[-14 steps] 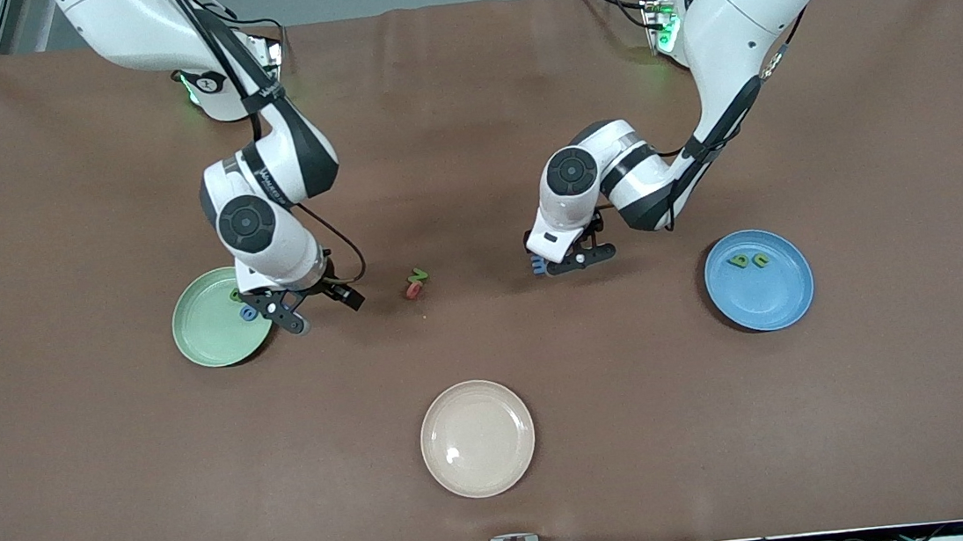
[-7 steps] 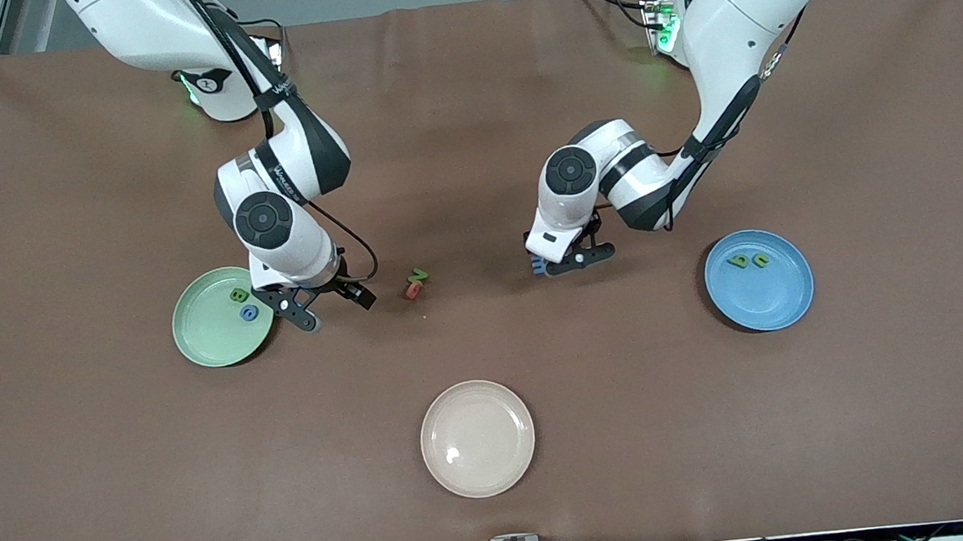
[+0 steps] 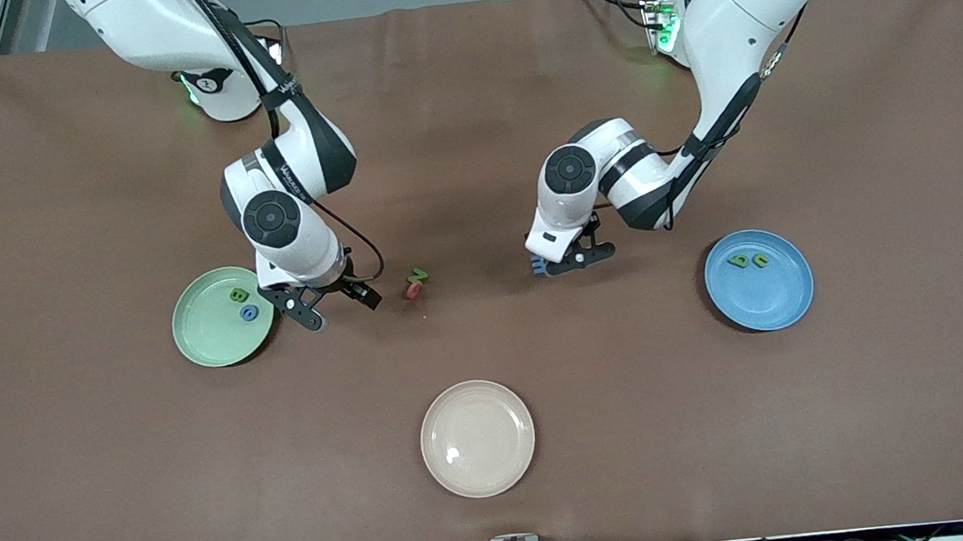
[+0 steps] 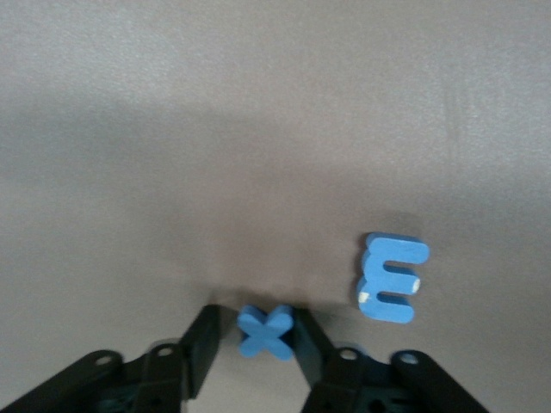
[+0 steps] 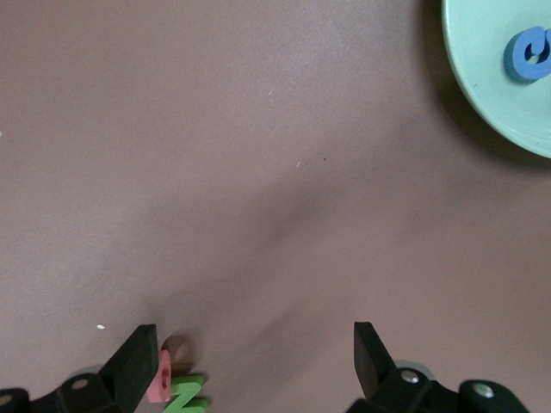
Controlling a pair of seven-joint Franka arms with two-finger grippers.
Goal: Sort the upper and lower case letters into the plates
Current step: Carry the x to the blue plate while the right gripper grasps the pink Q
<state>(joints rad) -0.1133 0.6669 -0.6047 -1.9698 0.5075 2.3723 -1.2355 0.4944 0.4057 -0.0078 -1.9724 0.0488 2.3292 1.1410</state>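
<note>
With left gripper jaws closing on blue x beside blue m, right gripper jaws gape near the green N.

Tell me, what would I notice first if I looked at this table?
Probably the left gripper, low on the table's middle, its fingers closing around the little blue x, with the blue m lying beside it. Next, the right gripper, open beside the mint green plate, close to the pink-red Q and green N. The cream plate, nearest the front camera, holds nothing.
</note>
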